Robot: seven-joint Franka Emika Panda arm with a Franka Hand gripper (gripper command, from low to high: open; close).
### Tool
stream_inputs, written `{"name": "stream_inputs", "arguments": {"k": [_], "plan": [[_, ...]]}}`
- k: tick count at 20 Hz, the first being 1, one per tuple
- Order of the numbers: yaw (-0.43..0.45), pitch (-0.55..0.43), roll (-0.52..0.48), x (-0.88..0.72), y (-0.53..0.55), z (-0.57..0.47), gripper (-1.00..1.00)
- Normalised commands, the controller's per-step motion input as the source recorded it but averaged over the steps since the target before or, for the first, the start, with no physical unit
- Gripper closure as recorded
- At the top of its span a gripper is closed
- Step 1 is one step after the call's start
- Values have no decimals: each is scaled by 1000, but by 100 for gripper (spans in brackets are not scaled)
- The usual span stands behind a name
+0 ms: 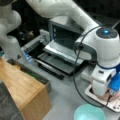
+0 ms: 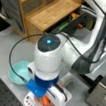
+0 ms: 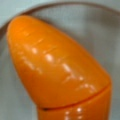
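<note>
Right, we see the gripper [image 2: 47, 100] down over the glossy orange carrot [image 3: 57, 70], jaw state unclear; it looks light, rigid, slick — grip the thick middle, we'd say.

surface: grey flat tabletop [image 1: 63, 96] | landmark: round teal plastic bowl [image 1: 89, 112] on it | white flat scale board [image 2: 29, 102] just beside bowl | light wooden shelf cabinet [image 1: 25, 90] near bowl | silver metal toaster oven [image 1: 62, 35] well apart from bowl
</note>
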Motion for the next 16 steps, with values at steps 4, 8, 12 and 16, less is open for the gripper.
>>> {"name": "stream_inputs", "arguments": {"k": [4,8,12,16], "plan": [[40,102,-230,156,174,165,-100],[34,116,-227,107,136,173,-100],[43,144,-202,26,62,221,-100],[65,141,-145,-4,-6,201,-100]]}}
